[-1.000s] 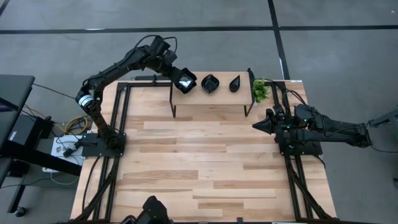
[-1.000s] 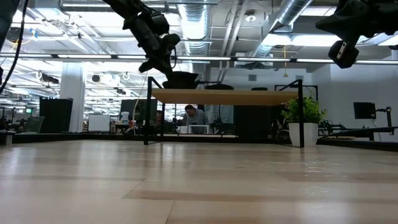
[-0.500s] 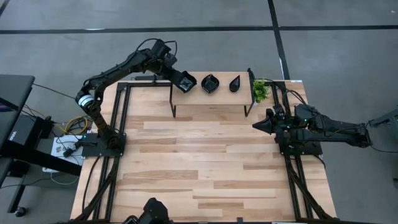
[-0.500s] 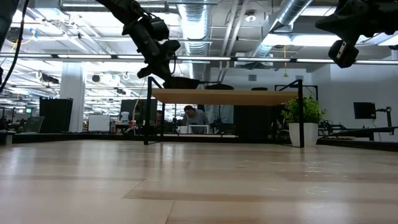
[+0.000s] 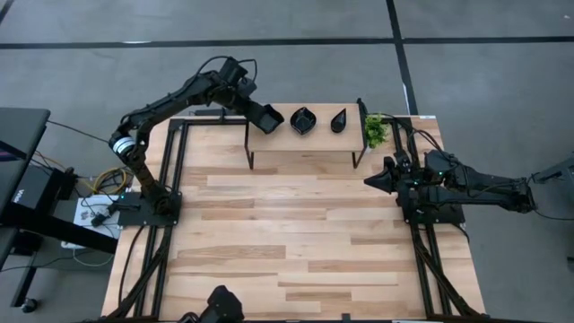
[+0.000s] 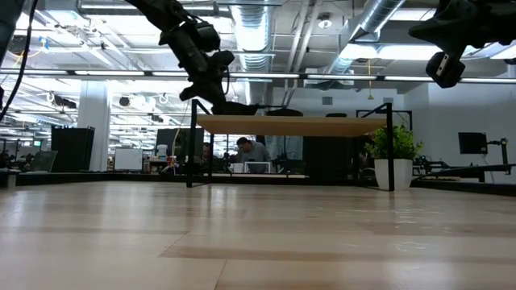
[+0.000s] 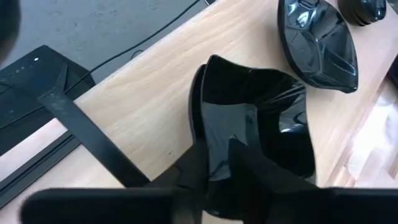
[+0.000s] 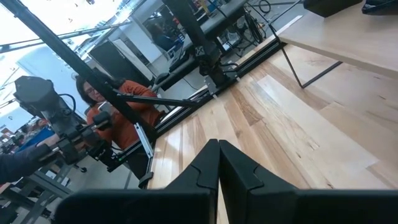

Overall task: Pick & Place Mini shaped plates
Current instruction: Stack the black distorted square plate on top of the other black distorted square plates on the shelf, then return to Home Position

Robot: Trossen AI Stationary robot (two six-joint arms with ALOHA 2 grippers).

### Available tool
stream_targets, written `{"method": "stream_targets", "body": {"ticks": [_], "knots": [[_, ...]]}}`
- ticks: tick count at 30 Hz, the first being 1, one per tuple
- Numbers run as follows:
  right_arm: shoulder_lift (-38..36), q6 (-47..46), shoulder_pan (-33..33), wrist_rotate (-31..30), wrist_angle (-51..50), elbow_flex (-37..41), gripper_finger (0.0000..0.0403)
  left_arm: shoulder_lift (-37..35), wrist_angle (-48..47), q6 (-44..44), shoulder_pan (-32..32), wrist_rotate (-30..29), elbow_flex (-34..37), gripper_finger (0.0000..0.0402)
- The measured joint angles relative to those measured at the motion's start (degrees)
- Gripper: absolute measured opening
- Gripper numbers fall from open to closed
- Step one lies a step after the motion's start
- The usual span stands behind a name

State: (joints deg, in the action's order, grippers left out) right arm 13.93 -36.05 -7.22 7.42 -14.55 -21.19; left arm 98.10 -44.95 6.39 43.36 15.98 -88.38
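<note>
A small raised wooden shelf (image 5: 305,142) stands at the table's far edge. Three mini shaped plates, glossy black, rest on it: a wavy-edged square one (image 7: 261,118) at the left end, a leaf-like one (image 7: 320,43) in the middle and a teardrop one (image 5: 338,119) toward the right. My left gripper (image 7: 217,158) slants down at the square plate (image 5: 267,118). Its fingers stand slightly apart on either side of the plate's near rim. My right gripper (image 5: 369,180) waits shut and empty at the table's right side. My left gripper has one finger (image 7: 252,168) inside the square plate and the other (image 7: 194,163) outside its near wall (image 7: 214,146), coming slanting down from the table's left. The plate looks tilted at the shelf's left end. Whether the fingers touch the wall, I cannot tell.
A small green plant (image 5: 375,130) stands at the shelf's right end. Black frame rails (image 5: 170,161) run along both sides of the table. A person (image 8: 106,109) sits beyond the table. Bare wood (image 5: 296,233) spreads in front of the shelf.
My left gripper has sunk a little toward the shelf. The square plate, held tilted just above the shelf's left end a second ago, still looks tilted now.
</note>
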Motion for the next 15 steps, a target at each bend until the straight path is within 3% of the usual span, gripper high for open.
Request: {"method": "stream_targets", "body": {"ticks": [8,15], "knots": [[0.0,0.0,0.0,0.0,0.0,0.0,0.0001,-4.2,0.0,-0.1,0.2,-0.5,0.0,0.0134],[0.0,0.0,0.0,0.0,0.0,0.0,0.0001,-12.0,0.6,1.1,-2.8,-1.0,0.9,0.0143]]}}
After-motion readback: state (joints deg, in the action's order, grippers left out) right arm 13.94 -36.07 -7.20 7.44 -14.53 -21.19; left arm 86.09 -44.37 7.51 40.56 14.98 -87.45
